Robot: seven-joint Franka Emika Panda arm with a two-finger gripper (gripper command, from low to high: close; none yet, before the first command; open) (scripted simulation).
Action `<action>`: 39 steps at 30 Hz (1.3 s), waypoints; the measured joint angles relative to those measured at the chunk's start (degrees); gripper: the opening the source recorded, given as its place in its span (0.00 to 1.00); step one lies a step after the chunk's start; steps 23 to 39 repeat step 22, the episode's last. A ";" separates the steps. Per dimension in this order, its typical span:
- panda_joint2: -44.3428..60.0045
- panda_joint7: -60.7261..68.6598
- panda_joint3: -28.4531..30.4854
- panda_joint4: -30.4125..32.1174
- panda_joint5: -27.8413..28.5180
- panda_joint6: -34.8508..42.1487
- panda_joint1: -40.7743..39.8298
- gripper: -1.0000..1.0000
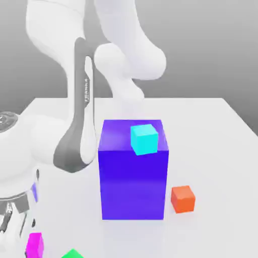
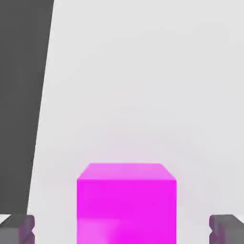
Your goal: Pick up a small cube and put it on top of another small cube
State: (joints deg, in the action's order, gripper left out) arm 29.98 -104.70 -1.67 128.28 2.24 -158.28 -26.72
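Fingers [image 2: 122, 231]: spread wide, holding nothing, leaving room to straddle the magenta cube
Magenta cube [image 2: 126, 209]: between the fingertips, square to them, probably for an even grip
Green cube [image 1: 73, 254]: near the magenta cube, a likely base
Orange cube [image 1: 183, 199]: well apart from the magenta cube

This is a simulated robotics workspace, shown by the white Franka-branded arm [image 1: 86, 95] reaching over a plain pale worktop [image 1: 211, 146], with its far edge against a blank grey backdrop [image 1: 201, 45], and the flat-coloured cubes and big blue block [image 1: 133, 184] standing there.
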 joint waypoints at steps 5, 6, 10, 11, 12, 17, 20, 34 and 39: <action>0.72 -0.06 0.04 -0.15 0.05 -0.67 0.03 0.00; 0.00 -0.02 -0.03 0.00 -0.03 -0.10 -0.04 0.00; -7.16 0.27 -0.53 1.52 -0.47 5.56 -0.29 0.00; -8.63 -0.27 -1.19 1.28 -0.28 7.30 0.71 0.00; -9.85 -1.13 -2.17 0.68 0.06 9.13 2.24 0.00; -8.50 -4.34 -4.50 -1.61 1.90 10.15 7.51 0.00; -5.38 -4.88 -4.08 -1.86 2.60 7.33 8.10 1.00; -5.38 -4.88 -4.08 -1.86 2.60 7.33 8.10 1.00; -5.38 -4.88 -4.08 -1.86 2.60 7.33 8.10 1.00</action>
